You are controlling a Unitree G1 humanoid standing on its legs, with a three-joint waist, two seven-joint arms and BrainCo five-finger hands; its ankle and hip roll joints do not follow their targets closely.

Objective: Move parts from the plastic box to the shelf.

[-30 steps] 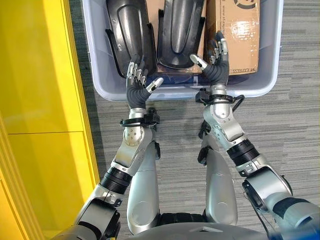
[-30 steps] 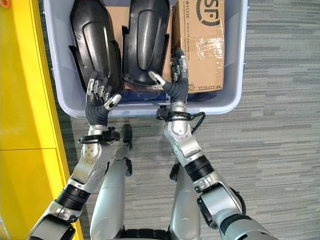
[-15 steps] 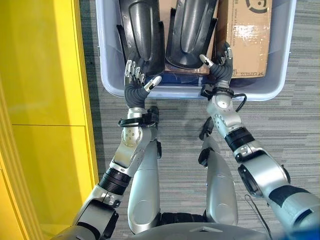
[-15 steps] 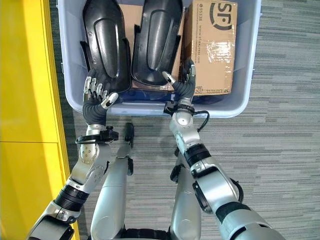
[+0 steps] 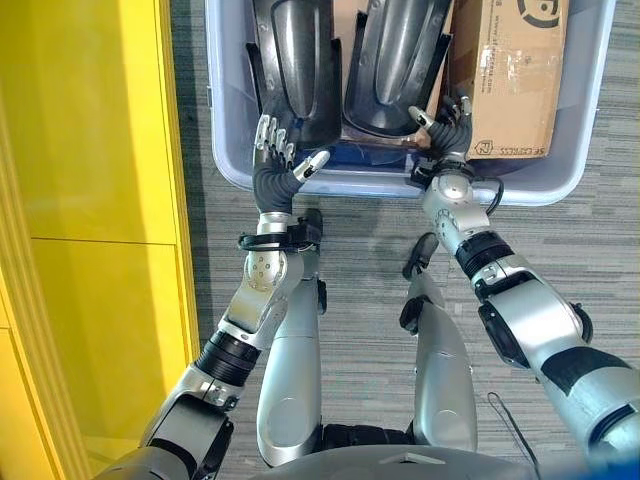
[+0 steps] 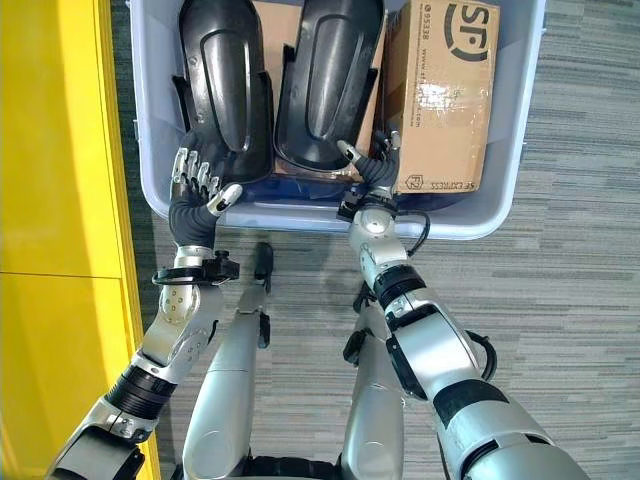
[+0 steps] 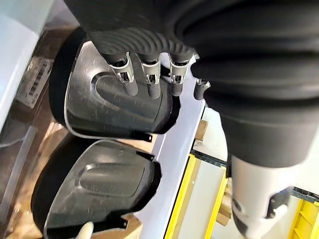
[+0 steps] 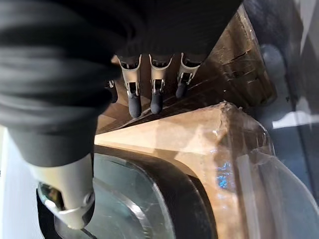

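A pale blue plastic box [image 5: 230,170] holds two black moulded parts side by side. My left hand [image 5: 274,168] hovers open over the box's near rim, its fingers [image 7: 127,85] straight above the near end of the left part [image 5: 296,70]. My right hand [image 5: 449,128] is lower inside the box, open. Its fingers [image 8: 152,94] reach into the gap between the right part [image 5: 400,55] and a cardboard box [image 5: 512,80], and its thumb [image 8: 67,196] lies over the right part's near edge. Neither hand holds anything.
A yellow shelf unit [image 5: 90,200] stands close along the left, its edge almost touching the plastic box. More flat cardboard [image 8: 199,74] lies under the parts. Grey striped carpet [image 5: 370,270] surrounds the box.
The whole view has shifted with the camera. My right arm has stretched and its hand has sunk deeper into the box beside the right part. The left hand stays at the rim.
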